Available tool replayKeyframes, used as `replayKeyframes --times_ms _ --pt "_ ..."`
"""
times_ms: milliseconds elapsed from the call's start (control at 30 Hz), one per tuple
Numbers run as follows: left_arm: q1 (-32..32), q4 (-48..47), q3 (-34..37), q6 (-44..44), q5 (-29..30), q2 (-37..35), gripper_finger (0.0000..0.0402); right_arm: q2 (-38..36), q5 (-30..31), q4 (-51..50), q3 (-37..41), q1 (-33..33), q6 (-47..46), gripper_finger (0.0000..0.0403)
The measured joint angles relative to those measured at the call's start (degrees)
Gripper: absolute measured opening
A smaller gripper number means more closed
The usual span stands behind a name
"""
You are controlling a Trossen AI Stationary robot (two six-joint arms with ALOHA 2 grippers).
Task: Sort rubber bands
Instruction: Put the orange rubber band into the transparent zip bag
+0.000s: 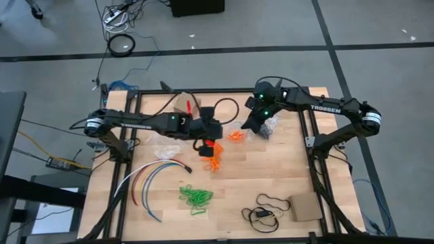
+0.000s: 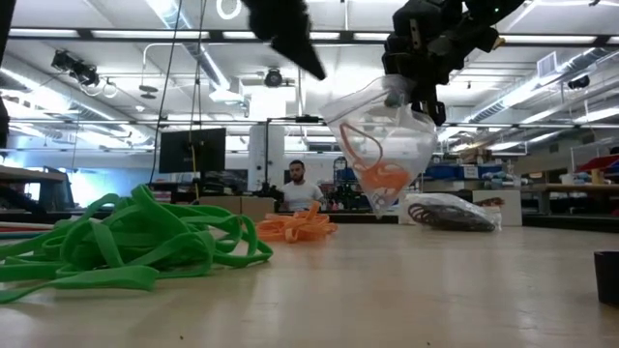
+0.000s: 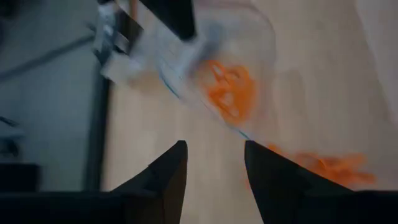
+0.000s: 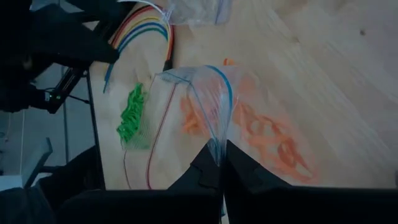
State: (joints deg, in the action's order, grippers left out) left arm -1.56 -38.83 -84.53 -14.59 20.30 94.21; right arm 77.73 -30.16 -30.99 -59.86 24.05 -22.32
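Your right hand (image 4: 219,163) is pinched on the rim of a clear zip bag (image 2: 382,145), held above the surface (image 1: 271,169) with orange rubber bands (image 2: 382,179) inside it. Your left hand (image 3: 214,163) hangs just beside the bag, fingers spread and empty. More orange bands (image 1: 214,161) lie below that bag; the green rubber bands (image 1: 195,196) lie well apart from it.

Green rubber bands (image 1: 196,196) heaped near the table's front; orange rubber bands (image 1: 214,160) mid-table, more orange bagged (image 2: 380,178); dark ones (image 2: 453,214) heaped behind.
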Motion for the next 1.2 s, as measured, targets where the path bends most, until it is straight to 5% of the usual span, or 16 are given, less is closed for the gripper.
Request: replayKeyframes --times_ms 233,533,767,1200 --pt "0.0 2.6 11.1 5.4 -5.2 -2.1 0.0159 0.0 0.0 -0.1 0.0 0.0 1.1 0.0000" --pt "5.4 27.6 28.0 12.0 -6.5 -1.3 0.0156 0.0 0.0 -0.2 0.0 0.0 1.4 0.0000" --pt "11.6 30.0 29.8 21.0 -18.3 3.2 0.0156 0.0 0.2 0.1 0.0 0.1 1.6 0.0000" --pt "11.8 32.9 29.7 23.6 -22.7 8.6 0.0135 0.0 0.8 0.2 0.0 0.1 1.7 0.0000"
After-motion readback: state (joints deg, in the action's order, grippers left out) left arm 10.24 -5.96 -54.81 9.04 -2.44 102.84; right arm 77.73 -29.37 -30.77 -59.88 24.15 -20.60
